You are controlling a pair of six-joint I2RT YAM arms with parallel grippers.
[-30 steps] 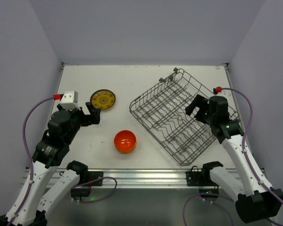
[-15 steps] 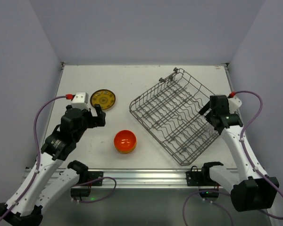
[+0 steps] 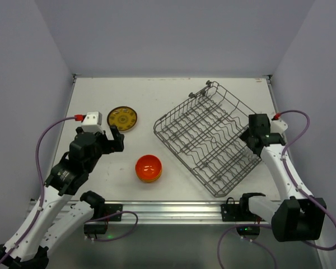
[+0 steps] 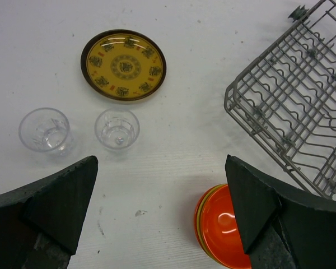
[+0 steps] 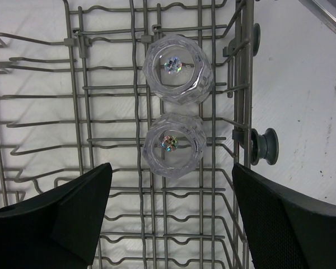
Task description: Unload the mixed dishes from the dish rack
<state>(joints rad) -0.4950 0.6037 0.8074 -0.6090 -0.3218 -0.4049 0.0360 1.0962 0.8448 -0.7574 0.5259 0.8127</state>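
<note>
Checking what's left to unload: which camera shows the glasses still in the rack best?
Right wrist view: two glasses sit centred and sharp inside the dish rack. In the top view I can't make them out. The left wrist view shows only a bare rack corner.

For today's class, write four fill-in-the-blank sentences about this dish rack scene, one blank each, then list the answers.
1. The dish rack holds ___ clear glasses.
2. The top bowl of the stack is ___.
3. The right gripper hovers over the rack with jaws ___.
4. The patterned plate lies on the ___.
Answers: two, orange, open, table.
</note>
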